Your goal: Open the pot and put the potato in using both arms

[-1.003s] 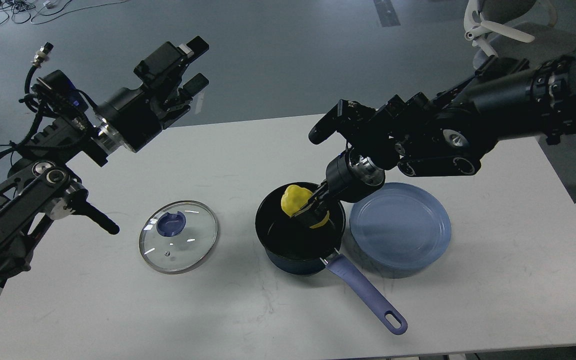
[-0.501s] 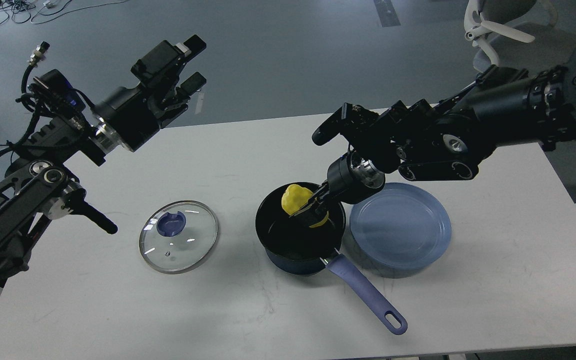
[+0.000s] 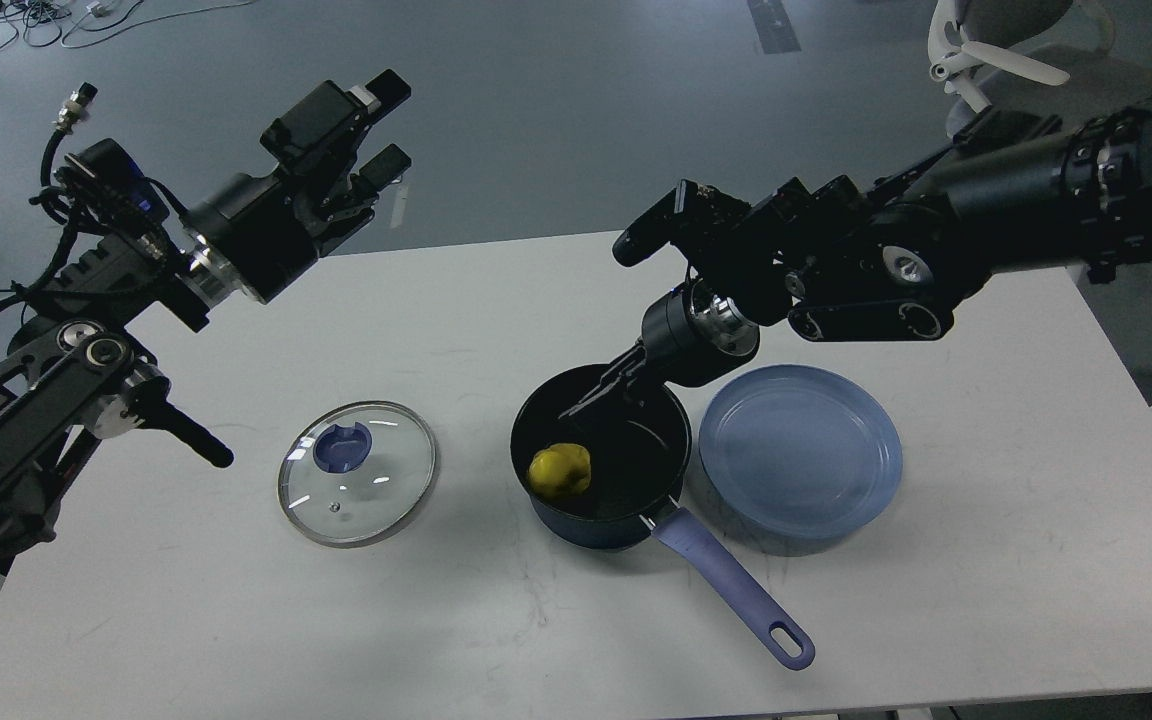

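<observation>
The dark navy pot (image 3: 591, 528) stands open at the table's middle, its lavender handle (image 3: 731, 588) pointing to the front right. The yellow potato (image 3: 560, 469) lies inside it on the black bottom, at the front left. My right gripper (image 3: 604, 398) hangs over the pot's far side, just above the rim, open and empty, apart from the potato. My left gripper (image 3: 384, 126) is raised high over the table's back left edge, open and empty.
The glass lid (image 3: 357, 472) with its blue knob lies flat on the table left of the pot. A flat blue plate (image 3: 802, 456) sits right beside the pot on the right. A white chair (image 3: 976, 50) stands beyond the table's back right.
My right gripper has let go of the potato, which dropped to the pot's bottom, and has risen slightly. The left arm has barely moved.
</observation>
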Available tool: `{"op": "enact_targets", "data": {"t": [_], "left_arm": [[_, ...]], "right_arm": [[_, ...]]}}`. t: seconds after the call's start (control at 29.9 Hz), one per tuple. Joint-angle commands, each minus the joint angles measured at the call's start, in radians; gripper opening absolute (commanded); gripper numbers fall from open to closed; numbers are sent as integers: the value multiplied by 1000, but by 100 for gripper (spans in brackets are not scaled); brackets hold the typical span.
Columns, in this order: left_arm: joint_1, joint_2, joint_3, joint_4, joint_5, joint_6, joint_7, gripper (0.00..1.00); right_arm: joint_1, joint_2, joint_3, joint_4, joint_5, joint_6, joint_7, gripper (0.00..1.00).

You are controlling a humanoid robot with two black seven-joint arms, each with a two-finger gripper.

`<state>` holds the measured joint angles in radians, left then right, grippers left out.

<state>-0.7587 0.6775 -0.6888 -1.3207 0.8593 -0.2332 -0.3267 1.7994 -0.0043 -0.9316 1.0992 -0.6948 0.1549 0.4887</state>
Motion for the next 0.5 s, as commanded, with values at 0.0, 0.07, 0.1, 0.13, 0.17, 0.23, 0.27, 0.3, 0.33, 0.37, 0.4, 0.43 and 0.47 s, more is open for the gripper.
{"op": "enact_targets", "data": {"t": [0.0,0.07,0.1,0.13,0.17,0.23,0.27,0.3,0.33,0.37,0.4,0.43,0.47], "left_arm": [[2,4,3,0,0,-1,0,97],[4,5,3,0,0,-1,0,97],[5,7,3,0,0,-3,0,97],[5,7,3,0,0,-3,0,97],[5,7,3,0,0,-3,0,97],[5,5,5,0,-2,-3,0,97],[5,4,5,0,-2,-3,0,97],[7,1,6,0,-3,-3,0,97],[9,-1,6,0,-2,-3,0,97],[12,-4,5,0,-3,-1,0,97],[19,-7,5,0,-2,-1,0,97],[31,-10,3,0,-3,-1,-2,97],[36,-13,3,0,-3,-1,-2,97]], "right_arm": [[9,-109,52,4,1,0,0,95],[-6,-210,105,5,6,0,0,95],[-21,-274,147,7,9,0,0,95],[-38,-305,171,10,12,0,0,95],[-58,-336,192,13,18,0,0,95],[-141,-452,302,19,79,-2,0,95],[-167,-479,330,19,102,0,0,95],[-220,-524,382,21,145,-2,0,95],[-250,-545,411,21,168,0,0,95],[-280,-563,442,21,188,-2,0,95],[-338,-597,509,21,225,-2,0,95],[-403,-629,575,21,266,2,0,95],[-437,-641,609,21,285,2,0,95]]}}
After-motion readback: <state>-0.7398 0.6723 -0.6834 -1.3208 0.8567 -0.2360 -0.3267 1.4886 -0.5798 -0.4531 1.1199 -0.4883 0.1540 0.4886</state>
